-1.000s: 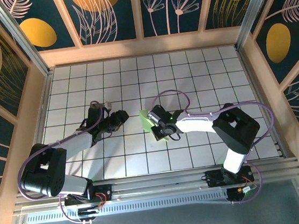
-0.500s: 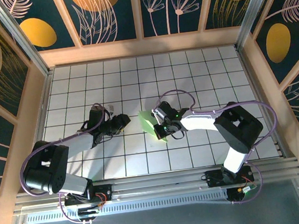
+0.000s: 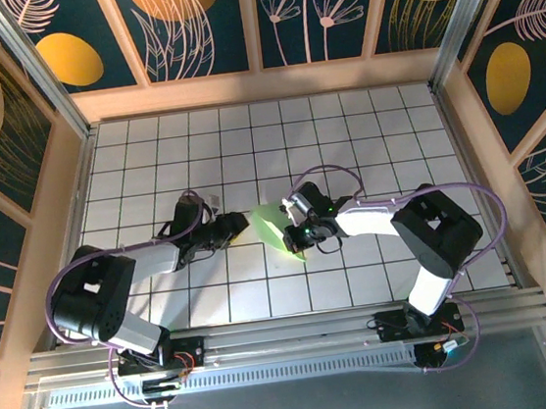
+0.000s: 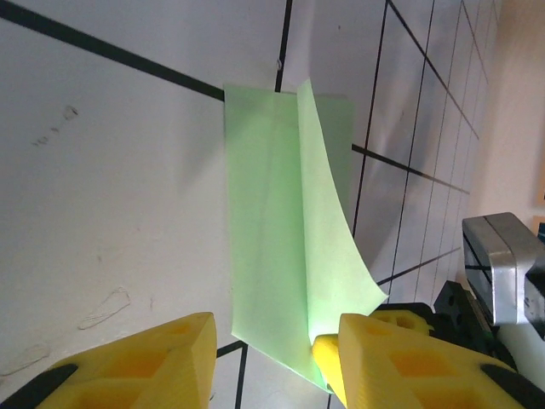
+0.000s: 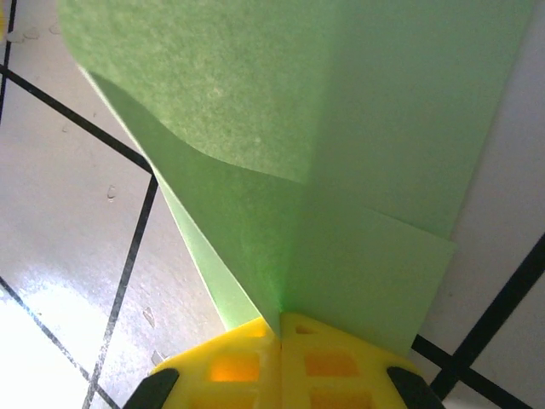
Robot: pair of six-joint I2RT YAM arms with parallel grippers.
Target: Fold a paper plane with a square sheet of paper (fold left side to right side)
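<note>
On the white tiled table [image 3: 343, 127] in the top external view, the green sheet of paper [image 3: 271, 222] lies folded near the middle, well clear of every table edge. The left gripper [image 3: 241, 226] reaches the sheet from its left and the right gripper [image 3: 294, 230] lies over its right part. Bare tiles run beyond the sheet to the far side and along both flanks. Wooden posts and dark floral panels [image 3: 203, 25] close the table in behind the sheet, and a metal rail [image 3: 289, 341] crosses in front of it, carrying both arm bases.

In the left wrist view, the green sheet of paper [image 4: 277, 213] is a long strip lying flat on the table [image 4: 128, 187], with one layer lifted along a lengthwise crease and curling upward. The left gripper [image 4: 268, 336] is released: its yellow fingers [image 4: 145, 362] stand wide apart on either side of the strip's near end, gripping nothing. The far corners of the strip rest flat, and open tiles lie left of the strip. A grey and black arm part [image 4: 498, 273] sits to the right of the strip.

In the right wrist view, the right gripper [image 5: 279, 334] is clenched, its yellow fingers [image 5: 341, 375] pressed together on a crease of the green sheet of paper [image 5: 341, 128]. Layers fan out from the pinch, one bowed upward. The table [image 5: 60, 213] shows left of the sheet, with dark grid lines.
</note>
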